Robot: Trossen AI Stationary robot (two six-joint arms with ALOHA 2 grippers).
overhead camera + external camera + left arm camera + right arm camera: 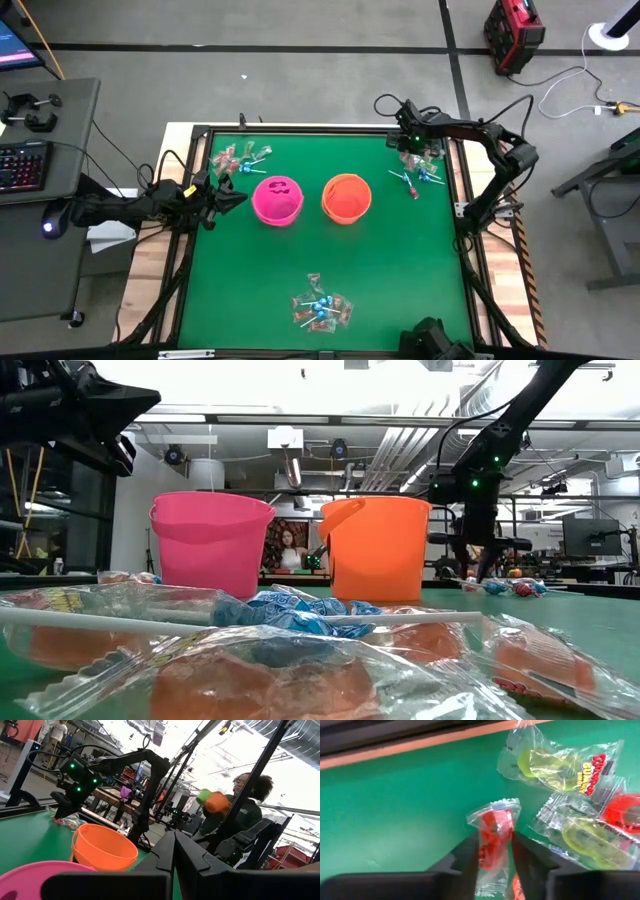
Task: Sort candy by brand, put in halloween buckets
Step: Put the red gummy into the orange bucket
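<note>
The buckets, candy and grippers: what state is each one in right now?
Pink bucket: upright.
Orange bucket: upright, looks empty.
Right gripper: closing on a red gummy packet.
Left gripper: beside pink bucket, holding nothing visible.
Candy piles: loose on table.

We see a pink bucket (277, 198) and an orange bucket (346, 197) upright side by side mid-table. Wrapped candy lies in three clusters: far left (238, 159), far right (417, 168), and near edge (320, 309), mixing blue lollipops with red pieces.

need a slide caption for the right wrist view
Right gripper closing on a red wrapped candy above the green mat, beside yellow and red gummy-ring packets.
</note>
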